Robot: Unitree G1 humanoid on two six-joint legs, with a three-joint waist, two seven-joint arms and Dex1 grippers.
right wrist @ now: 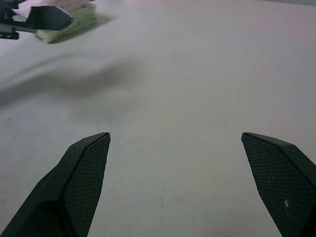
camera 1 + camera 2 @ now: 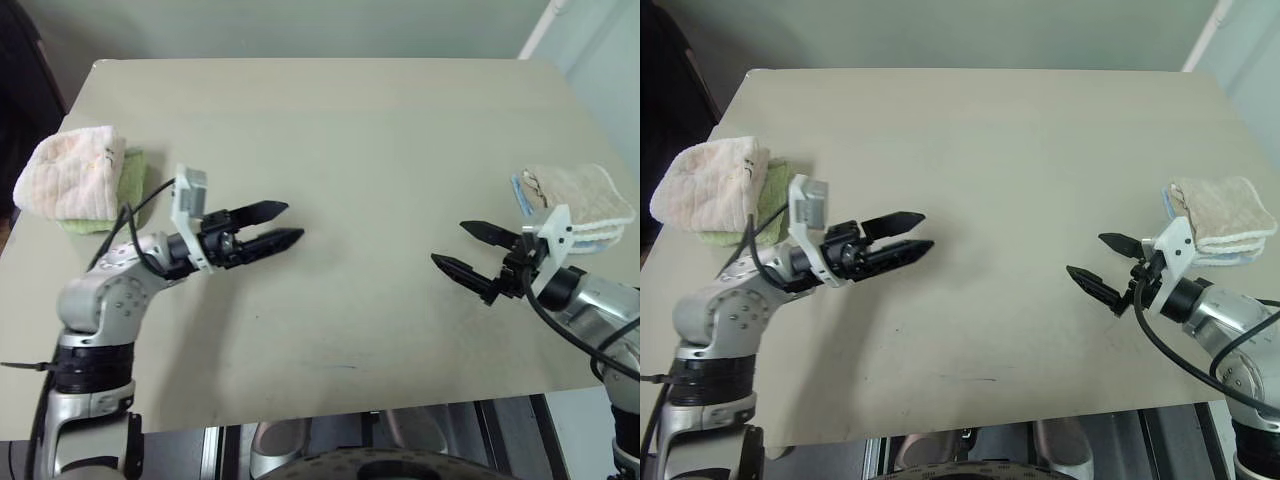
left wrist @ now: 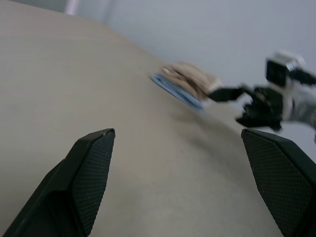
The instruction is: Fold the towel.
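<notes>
Both arms are silver-grey metal with black joints and looping black cables. Each white-bracketed wrist carries tapered, textured black fingers

On the table, the towel is lying folded atop another towel at my left, two stacked towels sitting at my right.

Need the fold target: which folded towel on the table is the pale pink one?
The pale pink terry-cloth towel at the table's left edge, lying folded on a green towel. The right-hand stack is beige over light blue.
</notes>
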